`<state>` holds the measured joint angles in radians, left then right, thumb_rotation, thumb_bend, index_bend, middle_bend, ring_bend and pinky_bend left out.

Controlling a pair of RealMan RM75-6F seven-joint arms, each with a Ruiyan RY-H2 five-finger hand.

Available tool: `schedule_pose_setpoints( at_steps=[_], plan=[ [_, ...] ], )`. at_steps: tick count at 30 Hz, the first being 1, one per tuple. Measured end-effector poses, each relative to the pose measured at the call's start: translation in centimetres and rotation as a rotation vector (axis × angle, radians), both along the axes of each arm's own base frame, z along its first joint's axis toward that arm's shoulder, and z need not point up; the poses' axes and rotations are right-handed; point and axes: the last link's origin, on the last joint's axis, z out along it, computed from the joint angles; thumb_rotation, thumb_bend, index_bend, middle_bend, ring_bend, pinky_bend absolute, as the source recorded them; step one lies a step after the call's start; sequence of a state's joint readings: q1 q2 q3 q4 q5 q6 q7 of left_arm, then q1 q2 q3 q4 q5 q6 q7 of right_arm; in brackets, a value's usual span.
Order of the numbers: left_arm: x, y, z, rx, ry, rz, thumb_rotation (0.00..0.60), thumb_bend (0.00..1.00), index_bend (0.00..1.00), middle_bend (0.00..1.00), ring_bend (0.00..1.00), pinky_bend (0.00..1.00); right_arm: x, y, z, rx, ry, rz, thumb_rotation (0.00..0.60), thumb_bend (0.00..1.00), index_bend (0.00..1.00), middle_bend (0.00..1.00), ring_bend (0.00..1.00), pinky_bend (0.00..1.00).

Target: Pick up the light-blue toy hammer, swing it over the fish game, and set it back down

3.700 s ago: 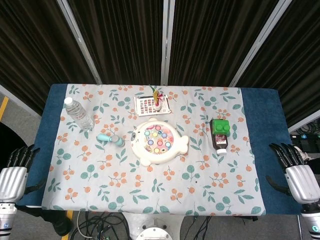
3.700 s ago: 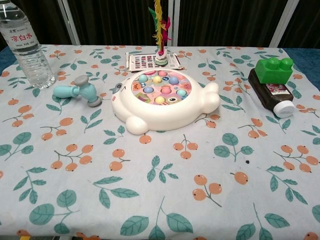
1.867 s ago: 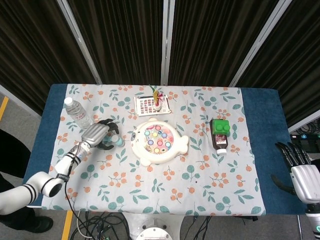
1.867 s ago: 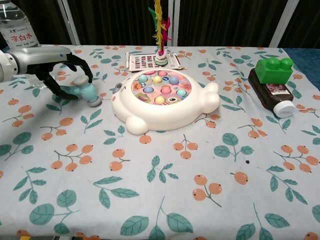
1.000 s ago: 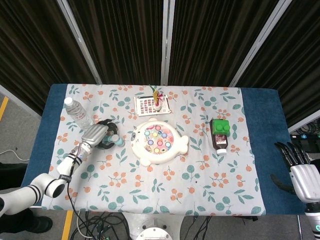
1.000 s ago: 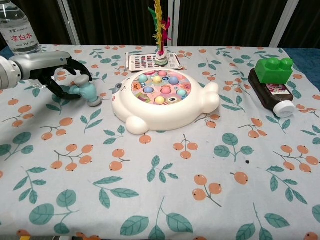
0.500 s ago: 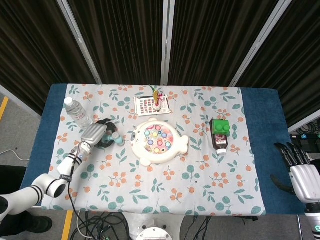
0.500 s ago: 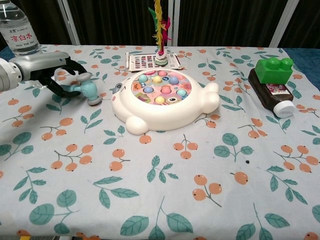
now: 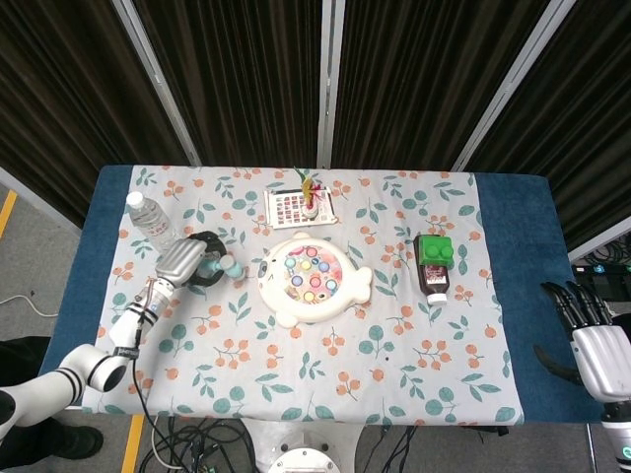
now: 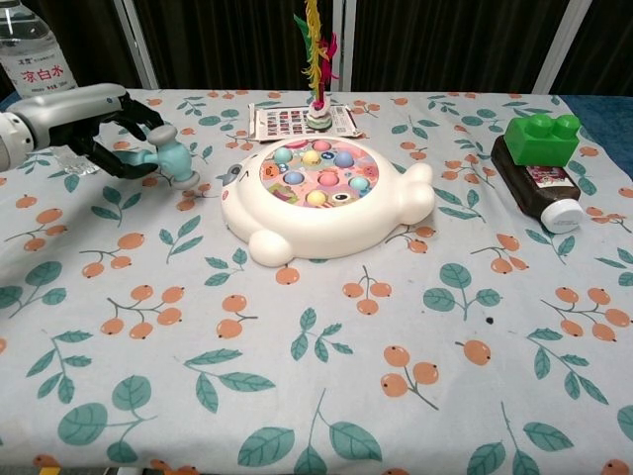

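Water bottle (image 10: pixel 38 54), upper left of chest view: label carries Chinese characters 凉白水. Brown bottle (image 10: pixel 539 186), right side: label print too small to read. No other legible text.

Even, bright overhead light fills both views; shadows under objects are soft and short. The dark curtain behind the table (image 9: pixel 523 296) stays dim. Focus is sharp, with slight softness at the chest view's near edge.
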<state>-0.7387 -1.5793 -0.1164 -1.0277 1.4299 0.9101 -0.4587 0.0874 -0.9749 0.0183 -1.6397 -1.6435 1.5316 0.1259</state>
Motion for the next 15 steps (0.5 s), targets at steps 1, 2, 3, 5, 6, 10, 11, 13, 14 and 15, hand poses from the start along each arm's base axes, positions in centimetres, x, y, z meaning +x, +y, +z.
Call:
schedule_pose_setpoints(
  at_steps=[1, 2, 3, 5, 6, 10, 11, 13, 14, 15],
  plan=[
    [0.2, 0.0, 0.2, 0.009, -0.008, -0.014, 0.600, 0.46, 0.63, 0.43, 0.26, 0.31, 0.0, 0.0, 0.0, 0.001, 0.000, 0.001, 0.600, 0.19, 0.00, 0.12, 0.00, 0.00],
    [0.6, -0.1, 0.6, 0.018, -0.018, -0.036, 0.600, 0.46, 0.63, 0.45, 0.28, 0.33, 0.1, 0.1, 0.0, 0.001, 0.001, 0.001, 0.600, 0.19, 0.00, 0.12, 0.00, 0.00],
    [0.9, -0.1, 0.8, 0.023, -0.024, -0.053, 0.600, 0.46, 0.63, 0.47, 0.31, 0.35, 0.1, 0.1, 0.0, 0.001, 0.000, 0.002, 0.600, 0.19, 0.00, 0.12, 0.00, 0.00],
    [1.7, 0.0, 1.2, 0.023, -0.025, -0.092, 0.600, 0.46, 0.63, 0.51, 0.36, 0.37, 0.1, 0.2, -0.1, 0.002, -0.001, 0.001, 0.600, 0.19, 0.00, 0.12, 0.00, 0.00],
    [2.1, 0.1, 1.4, 0.021, -0.023, -0.107, 0.600, 0.46, 0.63, 0.52, 0.38, 0.38, 0.1, 0.3, -0.1, 0.002, -0.001, 0.000, 0.600, 0.19, 0.00, 0.12, 0.00, 0.00],
    [3.9, 0.6, 1.5, 0.004, -0.021, -0.163, 0.600, 0.46, 0.63, 0.57, 0.42, 0.42, 0.1, 0.6, 0.0, -0.005, 0.001, 0.001, 0.600, 0.19, 0.00, 0.12, 0.00, 0.00],
    [4.4, 0.7, 1.5, 0.001, -0.021, -0.177, 0.600, 0.47, 0.63, 0.58, 0.44, 0.43, 0.1, 0.7, 0.1, -0.009, 0.002, 0.000, 0.600, 0.19, 0.00, 0.12, 0.00, 0.00],
    [5.1, 0.9, 1.5, -0.005, -0.019, -0.196, 0.600, 0.47, 0.63, 0.59, 0.45, 0.44, 0.1, 0.9, 0.2, -0.014, 0.003, -0.003, 0.600, 0.19, 0.00, 0.12, 0.00, 0.00],
    [5.6, 1.1, 1.5, -0.010, -0.018, -0.208, 0.600, 0.47, 0.63, 0.60, 0.45, 0.44, 0.1, 1.0, 0.2, -0.017, 0.004, -0.004, 0.600, 0.19, 0.00, 0.12, 0.00, 0.00],
    [6.0, 1.1, 1.4, -0.013, -0.018, -0.217, 0.600, 0.47, 0.63, 0.60, 0.45, 0.44, 0.1, 1.1, 0.3, -0.019, 0.004, -0.005, 0.600, 0.19, 0.00, 0.12, 0.00, 0.00]
  ],
)
